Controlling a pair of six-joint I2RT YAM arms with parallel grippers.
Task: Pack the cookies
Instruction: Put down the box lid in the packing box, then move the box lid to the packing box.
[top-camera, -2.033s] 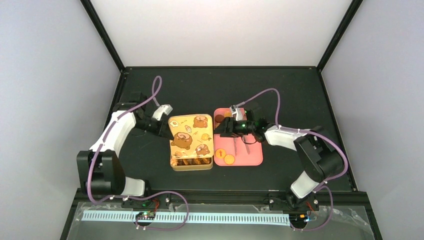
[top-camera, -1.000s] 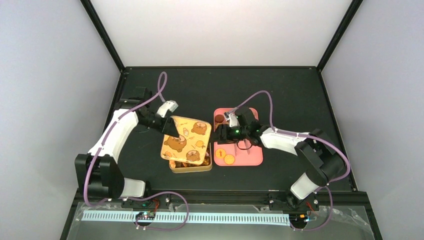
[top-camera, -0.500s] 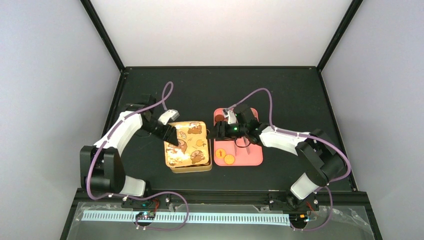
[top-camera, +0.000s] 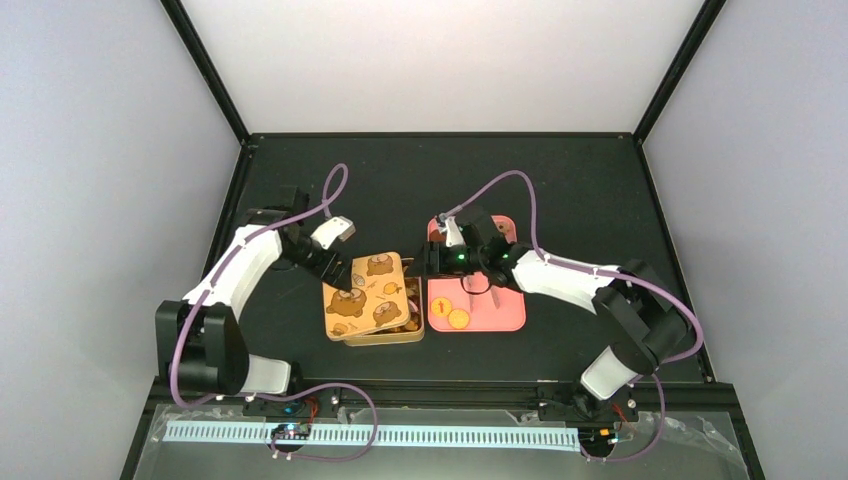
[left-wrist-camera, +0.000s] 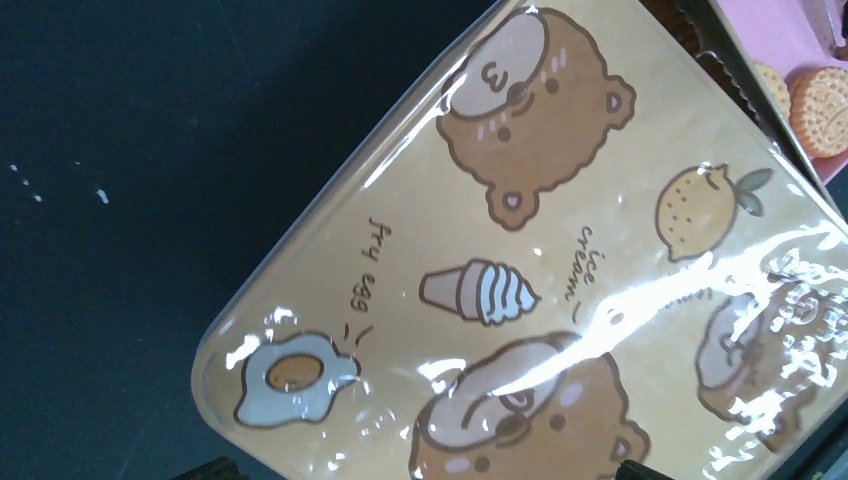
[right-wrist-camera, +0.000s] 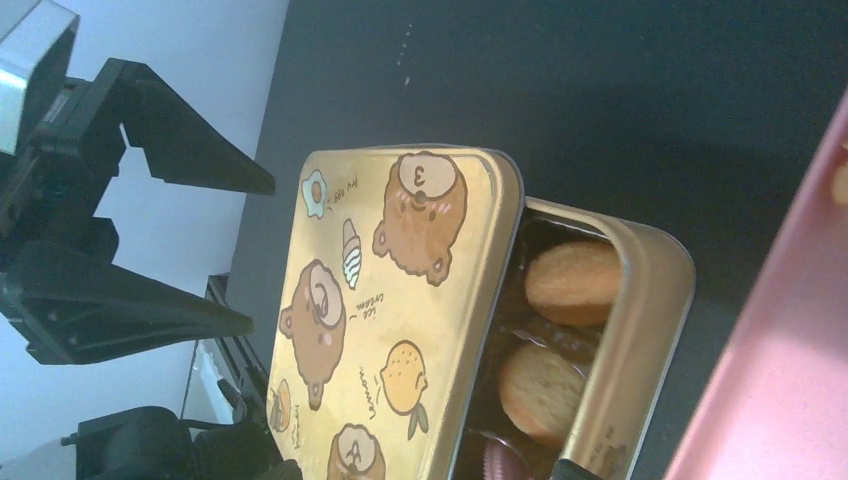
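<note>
Top view: we note the lid (top-camera: 366, 293) askew on the tin (top-camera: 392, 337) and several cookies (top-camera: 458, 319) on the pink tray (top-camera: 500, 318). We cannot tell the right gripper's (top-camera: 428, 262) state.
Left wrist: the lid fills the frame.
Right wrist: the left gripper (right-wrist-camera: 260, 255) is spread wide, clear of the lid, and more cookies lie inside the tin.
</note>
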